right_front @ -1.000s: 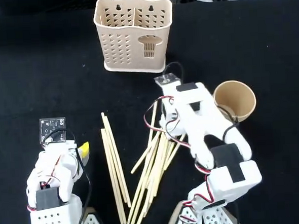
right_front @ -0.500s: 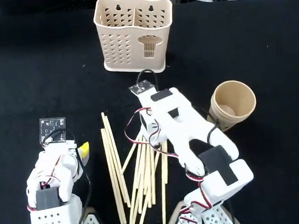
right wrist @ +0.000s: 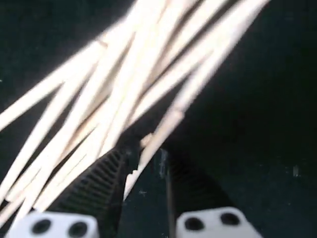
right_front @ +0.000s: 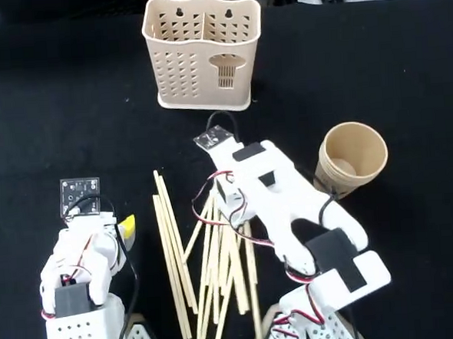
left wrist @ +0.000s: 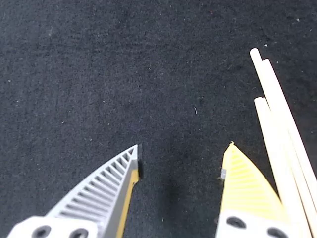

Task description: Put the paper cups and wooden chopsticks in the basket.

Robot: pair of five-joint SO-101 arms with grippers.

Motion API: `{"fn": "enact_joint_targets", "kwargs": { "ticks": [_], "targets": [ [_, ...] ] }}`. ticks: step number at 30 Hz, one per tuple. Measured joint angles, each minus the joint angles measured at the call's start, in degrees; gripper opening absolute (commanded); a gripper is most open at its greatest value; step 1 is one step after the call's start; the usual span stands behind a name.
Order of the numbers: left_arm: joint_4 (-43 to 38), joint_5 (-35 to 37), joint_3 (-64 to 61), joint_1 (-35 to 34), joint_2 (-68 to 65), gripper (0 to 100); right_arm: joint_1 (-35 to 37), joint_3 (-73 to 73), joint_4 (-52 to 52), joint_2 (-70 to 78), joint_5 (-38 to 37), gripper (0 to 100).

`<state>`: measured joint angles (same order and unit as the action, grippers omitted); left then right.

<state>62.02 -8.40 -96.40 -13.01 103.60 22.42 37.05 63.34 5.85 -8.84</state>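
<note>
Since basket (right_front: 197, 71) looks empty, task ~0% done: my R pincer (right wrist: 146, 158) nearly closed on chopsticks (right_front: 216, 255) fanned on mat (right_front: 69, 110), paper cup (right_front: 353, 158) upright nearby, L pincer (left wrist: 178, 163) gaping, empty.

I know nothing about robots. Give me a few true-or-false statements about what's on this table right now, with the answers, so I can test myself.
1. No chopsticks stick out of the basket. True.
2. The paper cup lies on its side. False: it stands upright on the table, mouth up.
3. The left pincer is open over bare black cloth. True.
4. The chopsticks form one neat parallel bundle. False: they lie fanned out and crossing each other on the table.
5. The right pincer is down at the chopstick pile. True.
</note>
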Motion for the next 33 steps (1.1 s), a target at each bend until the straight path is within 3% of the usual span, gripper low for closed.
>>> {"fn": "enact_joint_targets", "kwargs": {
  "ticks": [12, 17, 20, 28, 33],
  "targets": [
    [0.0, 0.0, 0.0, 0.0, 0.0, 28, 0.0, 0.2, 0.1, -2.0, -0.5, 1.2],
    [0.0, 0.0, 0.0, 0.0, 0.0, 28, 0.3, 1.4, 3.0, -9.9, -0.4, 1.2],
    [0.0, 0.0, 0.0, 0.0, 0.0, 28, -0.2, 1.4, 3.6, -13.9, -2.7, 1.2],
    [0.0, 0.0, 0.0, 0.0, 0.0, 28, -10.4, 1.5, 3.7, -15.8, -12.6, 1.2],
    [0.0, 0.0, 0.0, 0.0, 0.0, 28, -10.8, -0.9, 1.8, -15.8, -14.4, 1.2]
  ]
}}
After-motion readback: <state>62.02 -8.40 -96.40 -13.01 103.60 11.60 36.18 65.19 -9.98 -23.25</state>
